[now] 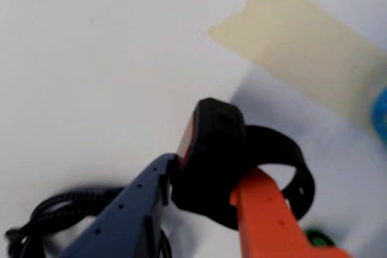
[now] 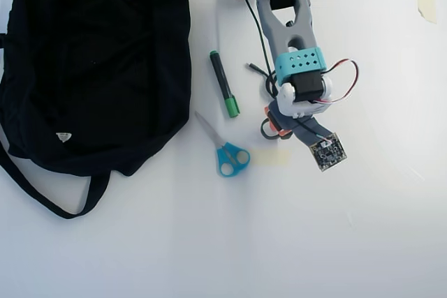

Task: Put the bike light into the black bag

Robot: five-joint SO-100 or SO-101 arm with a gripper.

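Clamping the bike light point(image 1: 211, 155), the claw point(image 1: 202, 200) is seen close up in the wrist view: a grey-blue finger point(image 1: 130, 209) presses the blocky head from the left and an orange finger point(image 1: 266, 219) from the right, with the rubber strap loop sticking out to the right behind the orange one. A coiled black cable point(image 1: 54, 209) and a strip of pale tape point(image 1: 308, 58) are also shown there, blurred. From overhead the light itself is mostly hidden under the arm; only a dark loop by the claw point(image 2: 274, 122) can be made out. That view alone shows the black bag point(image 2: 91, 68) lying well apart at the left, with a green marker point(image 2: 224, 83) and blue-handled scissors point(image 2: 225, 149) between. The surface point(image 2: 279, 242) is plain white. The light's head is tilted, its long axis running up and slightly right in the wrist view.
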